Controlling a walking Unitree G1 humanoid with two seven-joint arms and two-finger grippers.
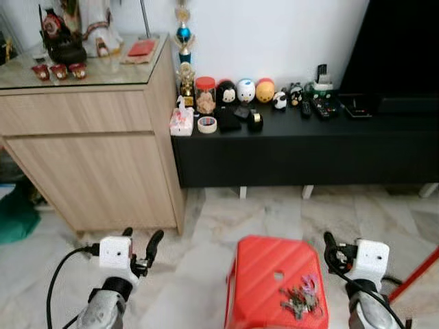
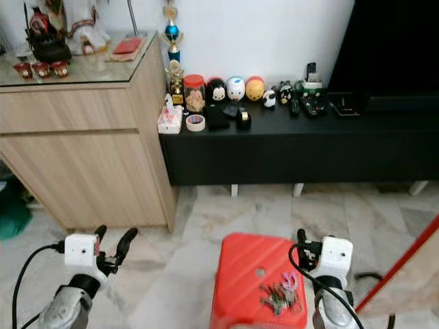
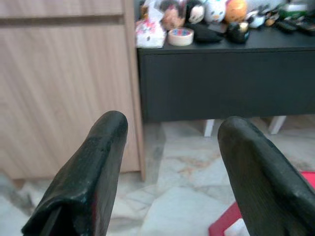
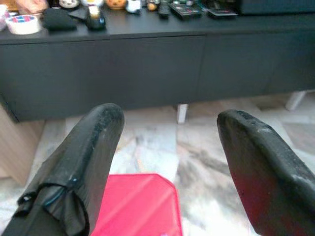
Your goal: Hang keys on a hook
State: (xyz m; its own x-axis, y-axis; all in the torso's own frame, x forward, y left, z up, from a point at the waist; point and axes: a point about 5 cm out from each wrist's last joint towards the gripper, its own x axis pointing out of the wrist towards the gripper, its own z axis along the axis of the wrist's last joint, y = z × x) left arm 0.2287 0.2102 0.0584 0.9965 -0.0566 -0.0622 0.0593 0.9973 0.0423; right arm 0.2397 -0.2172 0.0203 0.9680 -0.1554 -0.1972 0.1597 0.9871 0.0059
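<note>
Keys resting on a red stool between two raised, empty grippers.

The bunch of keys (image 1: 300,299) lies on the top of the red stool (image 1: 264,274), near its right edge, on the marble floor (image 1: 206,219). The left gripper (image 1: 140,244) is held over the floor to the stool's left, fingers spread wide with nothing between them; the right gripper (image 4: 170,162), just right of the stool, is likewise spread wide and empty. Behind stands a low black cabinet (image 1: 309,147) carrying a clear jar with a red lid (image 1: 205,94) with pale brown contents that cannot be identified, a roll of tape (image 1: 207,124), round toy figures (image 1: 245,90) and remote controls (image 1: 322,106). A wooden sideboard (image 1: 89,157) adjoins it at left.
</note>
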